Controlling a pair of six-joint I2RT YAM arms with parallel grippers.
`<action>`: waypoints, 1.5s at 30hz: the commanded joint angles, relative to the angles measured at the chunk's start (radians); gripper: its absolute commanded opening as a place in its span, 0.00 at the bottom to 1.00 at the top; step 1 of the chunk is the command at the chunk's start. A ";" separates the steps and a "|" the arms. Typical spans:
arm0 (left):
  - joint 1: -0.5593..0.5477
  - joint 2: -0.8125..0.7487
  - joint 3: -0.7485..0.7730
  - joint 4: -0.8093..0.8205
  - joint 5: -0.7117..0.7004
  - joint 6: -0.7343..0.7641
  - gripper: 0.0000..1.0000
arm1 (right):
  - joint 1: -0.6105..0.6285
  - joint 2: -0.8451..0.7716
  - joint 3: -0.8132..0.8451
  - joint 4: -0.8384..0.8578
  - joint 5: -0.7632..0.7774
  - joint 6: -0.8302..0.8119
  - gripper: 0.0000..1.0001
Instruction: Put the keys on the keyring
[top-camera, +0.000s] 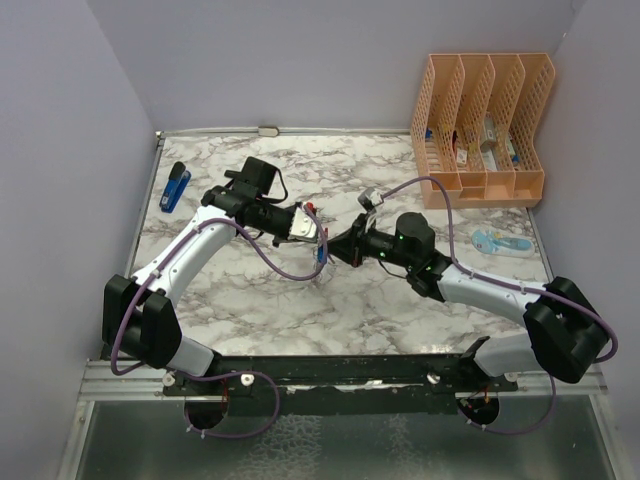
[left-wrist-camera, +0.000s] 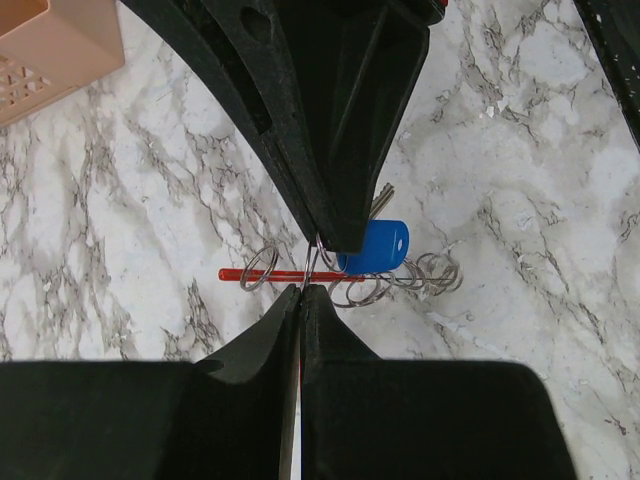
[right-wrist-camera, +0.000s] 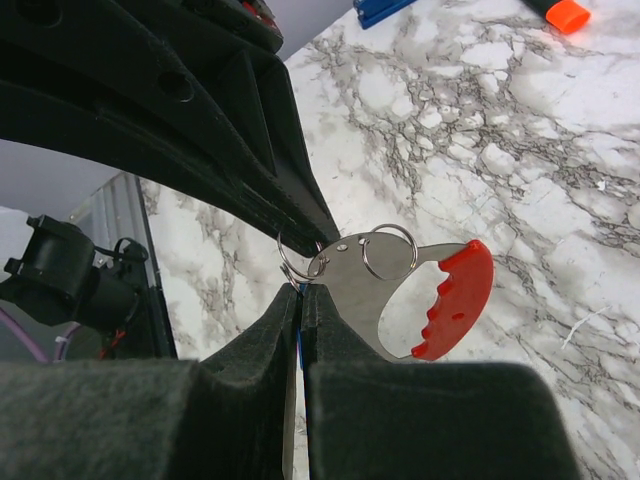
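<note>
Left end effector (left-wrist-camera: 301, 288) pinched shut on keyring (right-wrist-camera: 350, 295), edge-on; right end effector (right-wrist-camera: 300, 287) shut on blue-headed key (left-wrist-camera: 375, 248), tips meeting over surface (top-camera: 330, 320) centre. Open room all round; organizer (top-camera: 448, 120) well apart, far-right.

We see the keyring (right-wrist-camera: 345, 292), a flat silvery plate with a red crescent grip, raised above the table (right-wrist-camera: 500, 150). The keys (left-wrist-camera: 375, 248), one blue-headed, cluster against it on small wire rings.
</note>
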 joint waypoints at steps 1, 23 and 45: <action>-0.003 -0.040 0.011 0.071 0.000 0.002 0.00 | 0.004 0.004 0.029 -0.039 0.009 0.056 0.01; -0.004 -0.048 -0.005 0.132 -0.031 -0.053 0.00 | 0.003 -0.045 0.090 -0.218 0.163 0.232 0.01; -0.003 -0.047 0.013 0.136 0.019 -0.101 0.00 | -0.005 -0.022 0.095 -0.281 0.176 0.379 0.01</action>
